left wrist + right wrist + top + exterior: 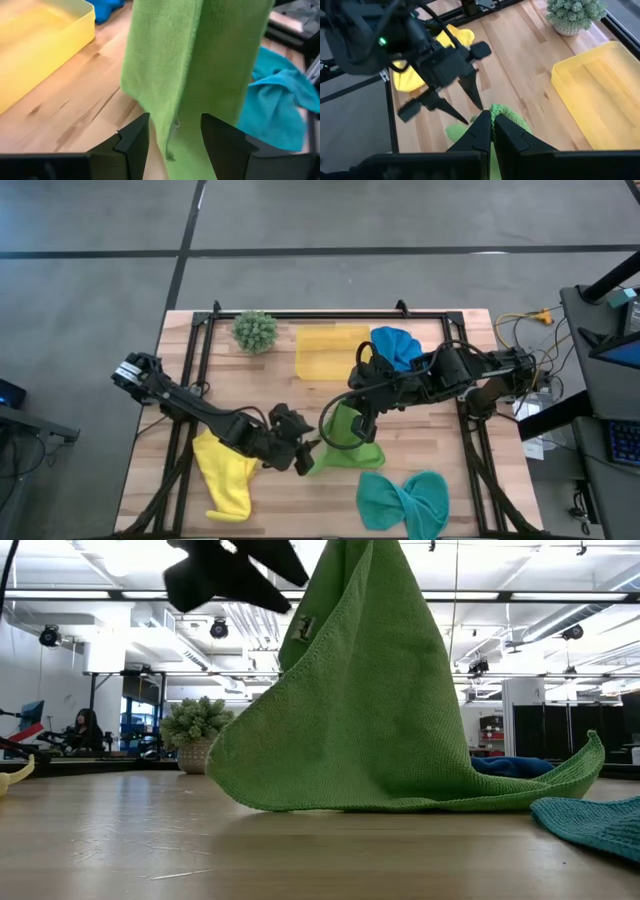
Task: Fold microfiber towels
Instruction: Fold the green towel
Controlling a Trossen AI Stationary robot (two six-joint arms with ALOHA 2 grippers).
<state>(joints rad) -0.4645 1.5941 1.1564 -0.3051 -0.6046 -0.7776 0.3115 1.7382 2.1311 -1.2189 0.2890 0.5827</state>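
**Securing the hanging edge of the green towel**

The right gripper (492, 131) is clamped on the green towel (350, 442), lifting it near the table's (440, 430) middle with its lower edge trailing on the wood. The left gripper (175, 137) moves in with its fingers spread, just short of the hanging cloth. Close the left fingers only once one clean edge lies between them. Which corner the left gripper faces is hidden by folds.

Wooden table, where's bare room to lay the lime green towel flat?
Bare wood lies between the spiky green ball plant and the crumpled yellow microfiber towel. It is crowded around the lime green towel, where both grippers, the teal towel and yellow tray close in.
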